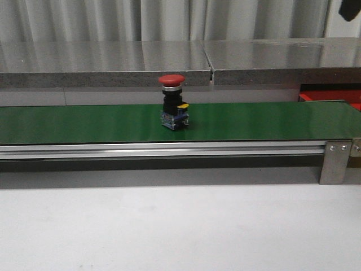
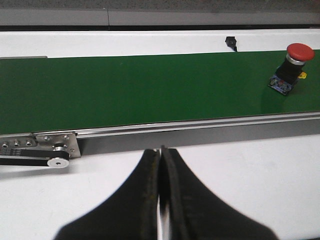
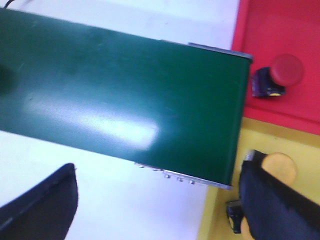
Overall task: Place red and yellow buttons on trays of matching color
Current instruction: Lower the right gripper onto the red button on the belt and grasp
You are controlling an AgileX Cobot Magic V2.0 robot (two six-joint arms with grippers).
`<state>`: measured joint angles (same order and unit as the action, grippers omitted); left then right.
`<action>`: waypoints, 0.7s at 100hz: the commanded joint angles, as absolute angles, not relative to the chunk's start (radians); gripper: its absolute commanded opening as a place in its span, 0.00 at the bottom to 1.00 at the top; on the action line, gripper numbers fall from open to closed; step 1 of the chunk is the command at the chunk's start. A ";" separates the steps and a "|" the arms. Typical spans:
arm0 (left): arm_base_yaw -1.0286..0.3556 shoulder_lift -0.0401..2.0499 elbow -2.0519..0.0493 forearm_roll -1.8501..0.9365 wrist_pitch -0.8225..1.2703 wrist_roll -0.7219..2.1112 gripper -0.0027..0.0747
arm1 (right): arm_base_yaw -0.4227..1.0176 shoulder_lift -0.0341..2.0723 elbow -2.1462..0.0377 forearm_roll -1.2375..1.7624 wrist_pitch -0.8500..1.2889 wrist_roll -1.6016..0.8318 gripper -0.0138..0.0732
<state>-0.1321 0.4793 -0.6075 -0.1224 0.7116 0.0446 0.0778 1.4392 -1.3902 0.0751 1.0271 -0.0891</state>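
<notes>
- Red button on belt (image 1: 171,101): mushroom form, glossy domed red cap over a narrower dark cylindrical body, with a bluish block base and a small yellow tab. It stands upright on the belt, about mid-length in the front view.
- Belt (image 1: 84,121): long, flat green band with a matte, faintly sheened surface, running left to right in a brushed metal rail; a grey bolted bracket (image 1: 336,161) holds its right end.
- Red tray (image 3: 280,30): flat, bright red smooth plastic with straight edges, lying just past the belt's end.
- Second red button (image 3: 280,75): same domed cap and dark body, standing upright in the red tray near the belt's end.
- Yellow tray (image 3: 225,210): flat yellow plastic, edge to edge with the red tray.
- Yellow button (image 3: 280,167): rounded yellow cap in the yellow tray, partly hidden behind a dark finger.
- Left hand (image 2: 160,155): two black tapered fingers pressed together, pinching nothing, above the white tabletop (image 1: 180,226) on the near side of the belt.
- Right hand (image 3: 157,200): dark fingers spread wide and empty, one over the tabletop, the other over the yellow tray.
- Stone counter (image 1: 113,59): speckled grey slabs behind the belt.
</notes>
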 commanded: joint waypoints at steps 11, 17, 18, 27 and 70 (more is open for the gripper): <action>-0.138 0.482 -0.633 -0.137 0.643 0.043 0.01 | 0.175 1.554 -1.591 0.131 1.184 -0.219 0.90; -0.138 0.482 -0.633 -0.137 0.643 0.043 0.01 | 0.209 1.601 -1.635 0.150 1.223 -0.266 0.90; -0.138 0.482 -0.633 -0.137 0.643 0.043 0.01 | 0.212 1.606 -1.645 0.153 1.226 -0.272 0.90; -0.138 0.482 -0.633 -0.137 0.643 0.043 0.01 | 0.258 1.668 -1.705 0.162 1.256 -0.317 0.90; -0.138 0.482 -0.633 -0.137 0.643 0.043 0.01 | 0.368 1.855 -1.759 0.226 1.110 -0.453 0.90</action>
<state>-0.1321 0.4793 -0.6075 -0.1224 0.7116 0.0446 0.3689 1.8811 -1.7261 0.1860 1.1868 -0.4396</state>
